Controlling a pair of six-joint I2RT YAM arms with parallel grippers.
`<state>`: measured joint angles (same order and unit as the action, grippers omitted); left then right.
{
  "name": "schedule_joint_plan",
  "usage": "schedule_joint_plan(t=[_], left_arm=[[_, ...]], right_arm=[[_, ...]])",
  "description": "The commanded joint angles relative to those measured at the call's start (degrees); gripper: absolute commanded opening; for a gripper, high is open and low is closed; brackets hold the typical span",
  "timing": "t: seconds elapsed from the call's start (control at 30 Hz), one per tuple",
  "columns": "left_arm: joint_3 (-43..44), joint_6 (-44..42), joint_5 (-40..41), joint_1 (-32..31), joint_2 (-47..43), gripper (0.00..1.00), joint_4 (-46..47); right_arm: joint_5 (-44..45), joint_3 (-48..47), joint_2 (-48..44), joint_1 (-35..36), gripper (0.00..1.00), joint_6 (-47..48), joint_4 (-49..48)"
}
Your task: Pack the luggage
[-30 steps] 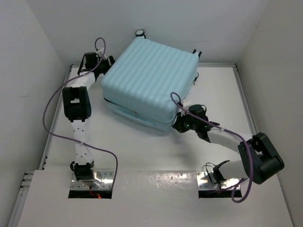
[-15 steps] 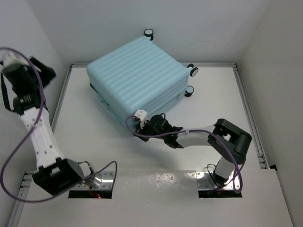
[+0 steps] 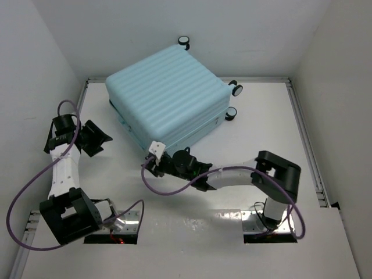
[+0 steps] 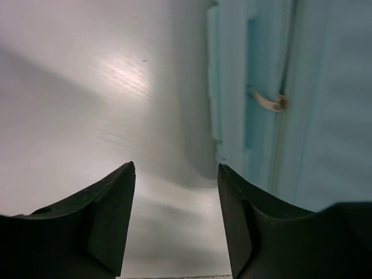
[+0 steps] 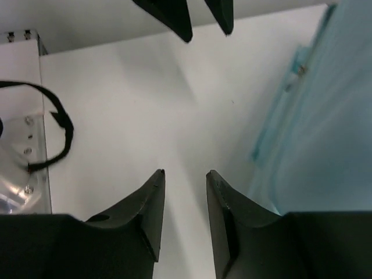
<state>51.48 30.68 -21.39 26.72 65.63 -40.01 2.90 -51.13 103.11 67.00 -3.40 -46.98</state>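
From above, the large pale blue ribbed hard-shell suitcase (image 3: 168, 93) lies shut on the white table (image 3: 261, 128), left gripper (image 3: 100, 142) apart to its left, right gripper (image 3: 150, 164) just beside its near corner. The left wrist view shows wide, empty jaws facing the zipped side and a pale pull tab (image 4: 266, 102); a skewed approach would probably shove the case, not catch the tab. The right wrist view shows a narrower empty gap; no writing is readable.

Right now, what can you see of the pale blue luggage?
The luggage is a pale blue hard shell with ribbed ridges, closed, zipper along its side. It lies flat and askew on the white table, black wheels toward the far right. The right claw hovers beside its near corner, empty.
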Motion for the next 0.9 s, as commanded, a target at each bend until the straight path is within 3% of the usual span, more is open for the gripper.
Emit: schedule_joint_plan(t=[0.0,0.07,0.2,0.3,0.43,0.7,0.73,0.87], left_arm=[[-0.3,3.8,-2.3,-4.5,-0.3,0.61,8.6],[-2.4,7.0,-1.1,-8.6,-0.3,0.61,11.4],[-3.1,11.2,3.5,-14.8,2.6,0.54,15.3],[-3.7,14.1,5.0,-18.0,5.7,0.53,19.6],[-3.1,15.8,7.7,-21.5,9.7,0.53,22.3],[0.0,16.3,14.4,-25.1,21.1,0.51,24.0],[0.0,16.3,15.3,-25.7,22.2,0.51,24.0],[0.5,15.8,21.4,-27.8,25.5,0.45,22.9]], right_arm=[[2.5,4.4,-12.5,-2.8,0.34,-3.0,3.7],[1.7,6.8,-18.8,-5.6,0.35,-7.9,10.1],[-1.0,10.5,-32.4,-13.5,0.35,-9.0,22.8],[-0.9,13.5,-38.9,-19.2,0.37,-8.5,33.4],[-0.9,15.8,-45.4,-25.1,0.37,-7.8,39.7],[-1.2,17.4,-49.4,-39.6,0.38,-15.0,49.4],[-2.4,17.6,-49.5,-41.6,0.44,-15.1,50.1],[-9.2,17.6,-49.0,-48.4,0.46,-15.0,51.7]])
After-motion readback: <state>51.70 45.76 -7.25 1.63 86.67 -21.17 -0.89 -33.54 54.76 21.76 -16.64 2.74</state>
